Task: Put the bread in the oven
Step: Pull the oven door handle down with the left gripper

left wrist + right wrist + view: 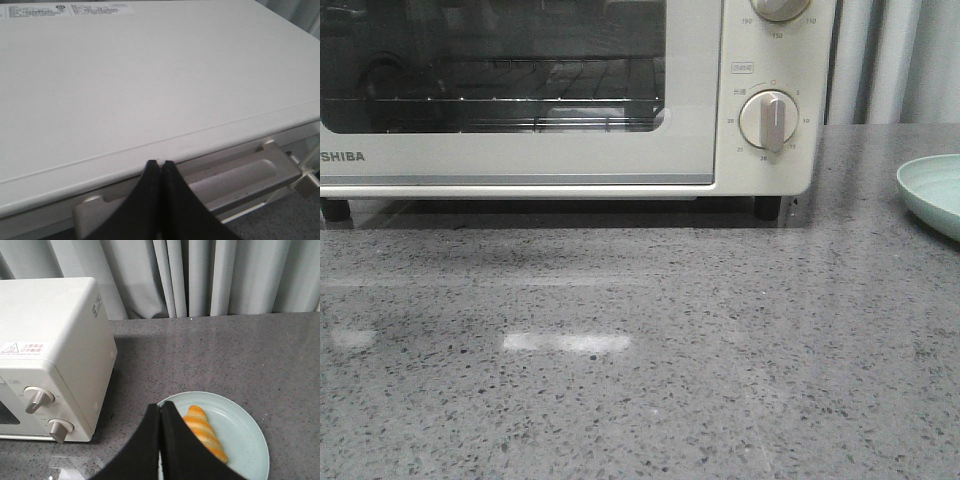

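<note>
The cream-white oven (570, 100) stands at the back left of the counter with its glass door closed and the wire rack (520, 100) showing behind the glass. In the left wrist view my left gripper (159, 163) is shut and empty, above the oven's top (150, 75) near the front edge, over the door handle (235, 177). In the right wrist view the bread (207, 432), golden-orange with pale stripes, lies in a pale green bowl (247, 432) to the right of the oven (50, 340). My right gripper (160, 405) is shut and empty above the bowl's rim, partly hiding the bread.
The bowl's edge (932, 192) shows at the far right of the front view on the grey speckled counter (640, 350). Round beige dials (769, 120) sit on the oven's right panel. Grey curtains (200, 275) hang behind the counter.
</note>
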Robot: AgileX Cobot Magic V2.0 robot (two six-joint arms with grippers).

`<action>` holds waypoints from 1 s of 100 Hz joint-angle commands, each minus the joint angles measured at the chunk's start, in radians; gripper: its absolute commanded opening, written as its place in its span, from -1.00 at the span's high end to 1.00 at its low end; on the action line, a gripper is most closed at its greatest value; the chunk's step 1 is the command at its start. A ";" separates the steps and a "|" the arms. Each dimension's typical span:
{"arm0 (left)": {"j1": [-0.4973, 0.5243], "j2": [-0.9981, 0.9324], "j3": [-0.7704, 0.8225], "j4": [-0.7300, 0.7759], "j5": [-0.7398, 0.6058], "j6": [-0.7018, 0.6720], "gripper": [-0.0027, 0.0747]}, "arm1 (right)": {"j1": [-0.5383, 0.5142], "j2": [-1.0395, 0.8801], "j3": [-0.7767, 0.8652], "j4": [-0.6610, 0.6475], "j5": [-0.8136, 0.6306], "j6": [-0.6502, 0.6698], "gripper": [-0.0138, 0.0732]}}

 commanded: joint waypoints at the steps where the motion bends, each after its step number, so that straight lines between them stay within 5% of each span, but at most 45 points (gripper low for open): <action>1: -0.007 0.010 -0.015 -0.037 0.035 0.004 0.99 | -0.001 0.011 -0.031 -0.014 -0.063 -0.012 0.86; 39: -0.142 -0.159 0.228 -0.166 -0.036 -0.012 0.99 | -0.001 0.011 -0.031 -0.014 -0.077 -0.012 0.86; 63: -0.253 -0.341 0.251 -0.277 -0.052 -0.012 0.99 | -0.001 0.011 -0.031 -0.014 -0.052 -0.012 0.86; 81: -0.348 -0.491 0.249 -0.256 -0.181 -0.002 0.99 | -0.001 0.021 -0.031 -0.016 0.011 -0.012 0.86; 100: -0.334 -0.555 0.228 -0.079 -0.146 -0.002 0.99 | -0.001 0.083 -0.031 -0.108 0.097 -0.012 0.82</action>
